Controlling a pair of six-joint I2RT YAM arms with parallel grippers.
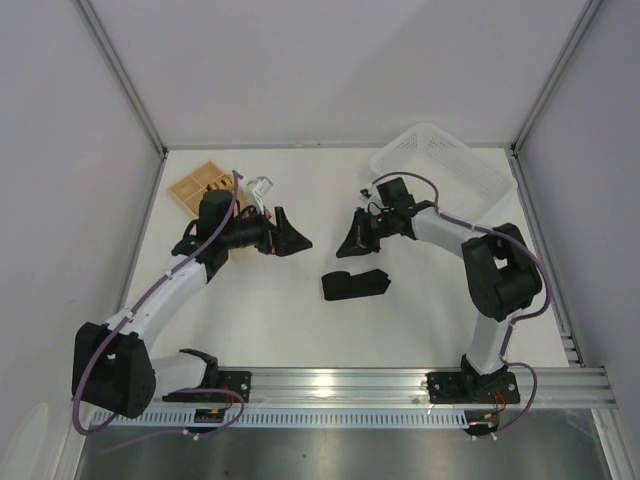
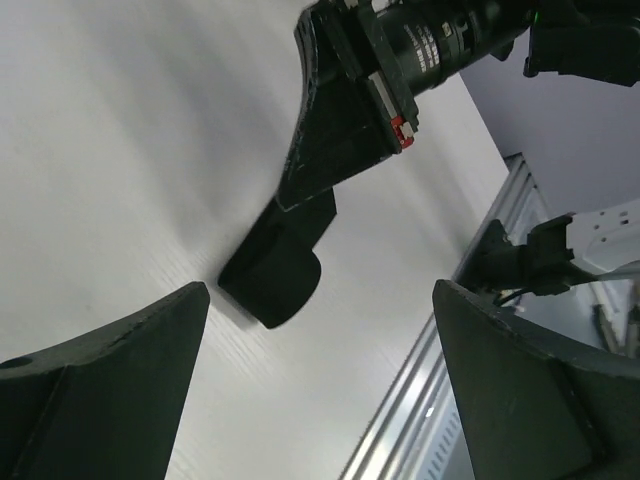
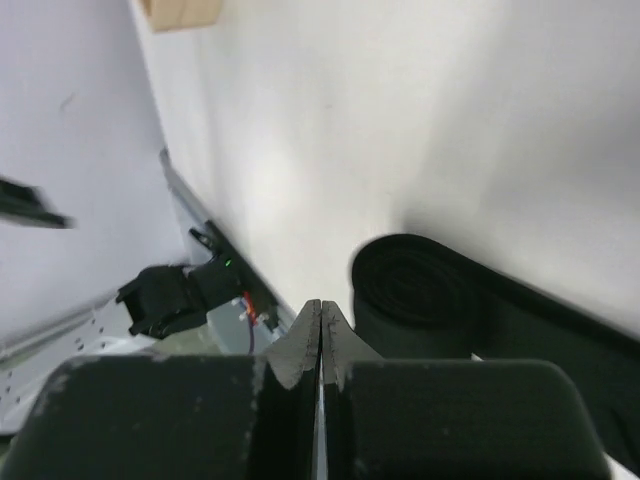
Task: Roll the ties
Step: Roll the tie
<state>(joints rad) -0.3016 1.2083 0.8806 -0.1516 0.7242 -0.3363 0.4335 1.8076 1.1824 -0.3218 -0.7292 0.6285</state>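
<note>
We see the black tie [image 1: 355, 285] in the middle of the desk [image 1: 300, 330], rolled into a coil with a short flat tail. Our left end effector [image 1: 297, 237] hovers to its left, fingers wide apart. The right end effector [image 1: 347, 248] hangs just beyond it, fingers pressed together.

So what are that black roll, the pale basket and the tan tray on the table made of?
The black roll looks like matte cloth: a soft coiled end, no shine. The basket seems translucent plastic, with thin latticed walls. The tray looks like bare light wood, going by its tan colour and thin dividers, though it's too small to be sure.
</note>
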